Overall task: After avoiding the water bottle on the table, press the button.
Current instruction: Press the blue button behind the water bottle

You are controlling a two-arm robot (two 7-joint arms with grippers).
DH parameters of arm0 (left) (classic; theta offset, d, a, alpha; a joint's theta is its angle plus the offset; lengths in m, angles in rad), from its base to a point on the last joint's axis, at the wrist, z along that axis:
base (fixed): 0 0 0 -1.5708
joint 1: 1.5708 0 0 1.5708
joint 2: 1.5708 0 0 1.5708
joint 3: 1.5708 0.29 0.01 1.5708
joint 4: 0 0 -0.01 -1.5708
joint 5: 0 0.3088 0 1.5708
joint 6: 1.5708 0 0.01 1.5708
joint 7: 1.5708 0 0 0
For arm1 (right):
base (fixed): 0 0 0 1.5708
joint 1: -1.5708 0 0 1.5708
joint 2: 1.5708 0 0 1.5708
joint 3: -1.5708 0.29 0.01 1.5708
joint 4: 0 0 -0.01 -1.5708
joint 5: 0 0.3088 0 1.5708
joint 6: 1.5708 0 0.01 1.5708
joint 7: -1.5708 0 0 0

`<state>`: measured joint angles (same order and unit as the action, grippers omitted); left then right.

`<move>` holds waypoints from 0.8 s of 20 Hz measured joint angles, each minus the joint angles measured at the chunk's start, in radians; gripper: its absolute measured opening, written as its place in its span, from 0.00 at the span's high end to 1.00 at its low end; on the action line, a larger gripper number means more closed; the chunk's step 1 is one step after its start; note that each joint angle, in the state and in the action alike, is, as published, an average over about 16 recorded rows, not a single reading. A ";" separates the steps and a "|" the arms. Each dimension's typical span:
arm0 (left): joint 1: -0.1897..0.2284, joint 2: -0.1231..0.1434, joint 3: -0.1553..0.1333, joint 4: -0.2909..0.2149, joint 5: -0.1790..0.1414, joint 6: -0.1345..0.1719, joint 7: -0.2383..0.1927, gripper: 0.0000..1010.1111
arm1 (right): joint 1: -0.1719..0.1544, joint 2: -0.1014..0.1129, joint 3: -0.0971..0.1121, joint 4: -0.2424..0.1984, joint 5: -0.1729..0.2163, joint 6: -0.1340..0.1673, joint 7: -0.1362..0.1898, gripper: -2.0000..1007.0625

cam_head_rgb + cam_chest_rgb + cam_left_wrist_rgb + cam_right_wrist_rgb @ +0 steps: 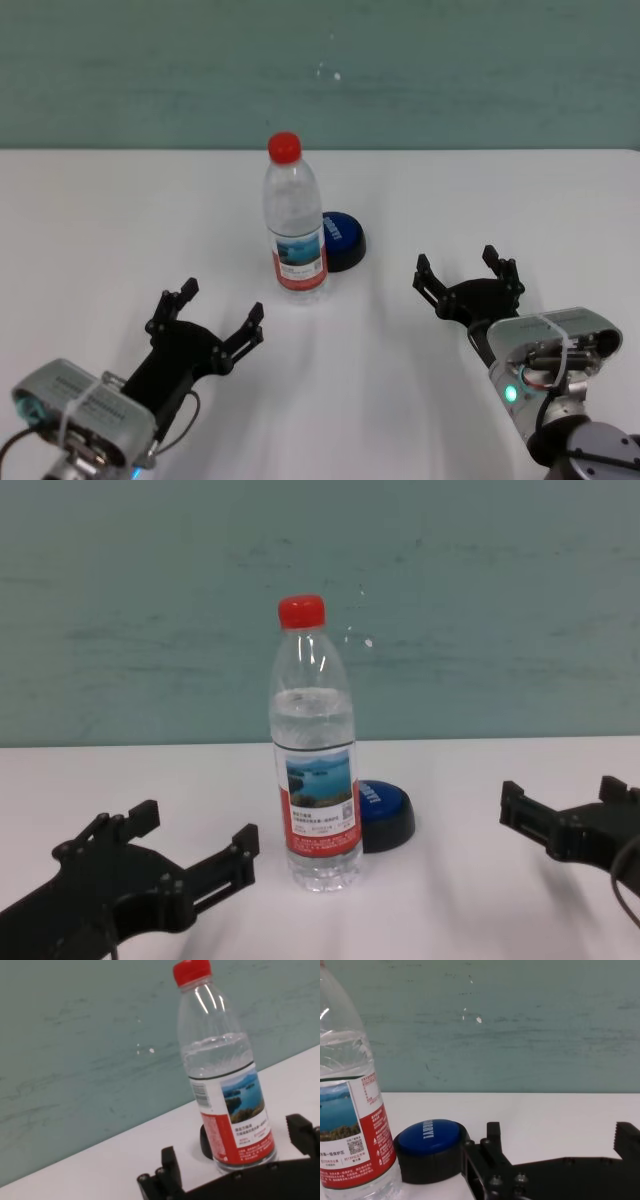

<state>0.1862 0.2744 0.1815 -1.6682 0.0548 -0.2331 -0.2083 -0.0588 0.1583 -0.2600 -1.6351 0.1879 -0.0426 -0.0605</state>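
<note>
The water bottle stands upright at the middle of the white table; it also shows in the left wrist view, the right wrist view and the chest view. The blue button sits just behind it to the right, touching or nearly so, seen too in the right wrist view and the chest view. My left gripper is open and empty, in front of the bottle to the left. My right gripper is open and empty, to the right of the button.
A teal wall rises behind the table's far edge. White tabletop stretches to both sides of the bottle and between the two grippers.
</note>
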 joint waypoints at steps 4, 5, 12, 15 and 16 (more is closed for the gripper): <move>-0.003 0.003 0.000 0.007 -0.003 -0.004 -0.008 0.01 | 0.000 0.000 0.000 0.000 0.000 0.000 0.000 0.00; -0.004 0.004 0.000 0.007 -0.003 -0.004 -0.009 0.01 | 0.000 0.000 0.000 0.000 0.000 0.000 0.000 0.00; -0.005 0.009 0.003 0.008 0.001 -0.005 -0.013 0.01 | 0.000 0.000 0.000 0.000 0.000 0.000 0.000 0.00; -0.006 0.010 0.004 0.007 0.003 -0.003 -0.013 0.01 | 0.000 0.000 0.000 0.000 0.000 0.000 0.000 0.00; -0.005 0.010 0.004 0.007 0.003 -0.002 -0.013 0.01 | 0.000 0.000 0.000 0.000 0.000 0.000 0.000 0.00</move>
<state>0.1808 0.2848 0.1851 -1.6614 0.0580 -0.2350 -0.2209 -0.0588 0.1583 -0.2600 -1.6351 0.1879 -0.0426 -0.0606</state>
